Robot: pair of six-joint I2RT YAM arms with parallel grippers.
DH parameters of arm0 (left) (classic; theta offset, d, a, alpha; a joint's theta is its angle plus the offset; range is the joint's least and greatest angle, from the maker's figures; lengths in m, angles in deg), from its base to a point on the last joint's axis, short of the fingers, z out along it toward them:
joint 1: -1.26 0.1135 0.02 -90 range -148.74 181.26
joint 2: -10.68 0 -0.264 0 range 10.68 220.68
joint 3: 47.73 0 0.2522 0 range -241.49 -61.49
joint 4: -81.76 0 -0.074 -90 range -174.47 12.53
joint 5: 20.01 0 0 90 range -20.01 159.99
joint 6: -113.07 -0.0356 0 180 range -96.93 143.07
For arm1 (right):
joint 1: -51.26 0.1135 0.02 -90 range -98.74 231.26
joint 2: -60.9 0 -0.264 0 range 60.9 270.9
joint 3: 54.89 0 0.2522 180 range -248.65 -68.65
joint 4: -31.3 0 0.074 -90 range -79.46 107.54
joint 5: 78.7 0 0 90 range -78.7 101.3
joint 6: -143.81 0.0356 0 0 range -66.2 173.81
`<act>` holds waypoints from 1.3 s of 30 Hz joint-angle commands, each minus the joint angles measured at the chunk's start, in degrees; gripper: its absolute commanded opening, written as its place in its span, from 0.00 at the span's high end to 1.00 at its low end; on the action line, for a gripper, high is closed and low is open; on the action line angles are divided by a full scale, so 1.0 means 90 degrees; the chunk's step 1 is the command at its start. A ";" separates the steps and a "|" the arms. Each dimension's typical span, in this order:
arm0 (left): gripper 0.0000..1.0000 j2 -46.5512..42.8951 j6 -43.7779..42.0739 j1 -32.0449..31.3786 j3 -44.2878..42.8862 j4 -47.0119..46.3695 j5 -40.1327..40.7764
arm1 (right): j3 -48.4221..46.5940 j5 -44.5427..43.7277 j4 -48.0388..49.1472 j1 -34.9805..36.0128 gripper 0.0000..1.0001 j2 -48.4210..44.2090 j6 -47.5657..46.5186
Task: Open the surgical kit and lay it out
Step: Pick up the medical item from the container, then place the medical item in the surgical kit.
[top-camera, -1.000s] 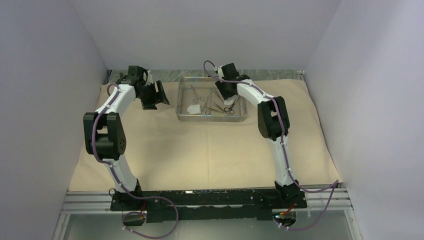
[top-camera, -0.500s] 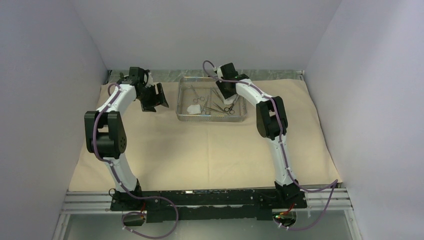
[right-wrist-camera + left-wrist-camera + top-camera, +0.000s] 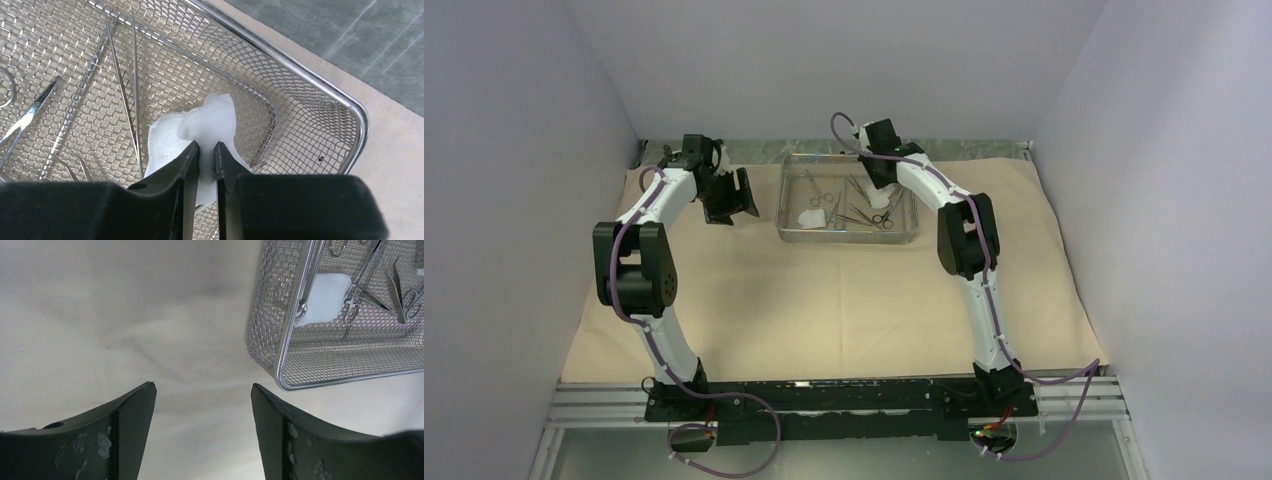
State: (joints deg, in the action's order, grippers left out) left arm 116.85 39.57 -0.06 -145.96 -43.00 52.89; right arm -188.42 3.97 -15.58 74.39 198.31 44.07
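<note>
The tan wrap sheet (image 3: 824, 290) lies spread flat. The steel wire-mesh tray (image 3: 784, 200) stands on it at the back middle, holding silver clamps (image 3: 882, 215), tweezers and a white gauze pad (image 3: 811, 216). My right gripper (image 3: 206, 148) is inside the tray's back right part, shut on a white gauze pad (image 3: 212, 117) that bunches up above the fingertips. Thin tweezers (image 3: 122, 75) lie to its left on the mesh. My left gripper (image 3: 202, 390) is open and empty over the bare sheet, left of the tray's near corner (image 3: 280, 380). It also shows in the top view (image 3: 734, 195).
A grey strip of table (image 3: 984, 148) shows behind the sheet. Light walls close in on left, back and right. The black arm-base rail (image 3: 844, 395) runs along the near edge.
The right gripper has shifted slightly back and up inside the tray. The left gripper has barely moved; it stays open.
</note>
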 commanded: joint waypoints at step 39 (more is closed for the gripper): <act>0.25 -0.0989 0.0100 -0.0018 0.0286 0.0081 0.0354 | 0.6289 -0.1934 -0.3838 -0.0657 1.00 -0.5763 0.4508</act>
State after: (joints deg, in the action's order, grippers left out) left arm 112.05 39.41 -0.06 -145.08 -42.63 55.51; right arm -133.97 -12.69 -44.63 68.19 148.12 78.93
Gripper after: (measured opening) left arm 0.749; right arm 0.094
